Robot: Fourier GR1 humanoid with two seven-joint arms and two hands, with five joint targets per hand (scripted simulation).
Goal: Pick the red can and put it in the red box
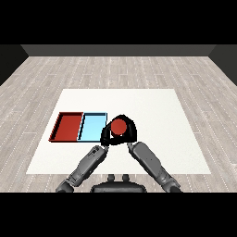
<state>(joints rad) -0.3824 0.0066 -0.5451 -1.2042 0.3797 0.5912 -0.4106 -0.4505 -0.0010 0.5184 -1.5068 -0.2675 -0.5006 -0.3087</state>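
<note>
One red can [119, 126] enclosed by curled fingers of both hands: left hand [107, 135], right hand [131, 133]. Two trays: red tray [67, 126], light blue tray [92, 127], side by side on desk [152, 115].

White table [152, 134], rectangular, set on a grey wood-plank floor [115, 69]. Two shallow trays lie flat on the table's left part, side by side, long edges touching or just beside each other. Red tray [67, 127] is the outer one, nearest the table's left edge; light blue tray [91, 127] sits to its right, toward the table's middle. Both trays have dark rims and are aligned with the table's edges. The light blue tray's right edge is partly hidden. Right half of the table shows bare white surface
</note>
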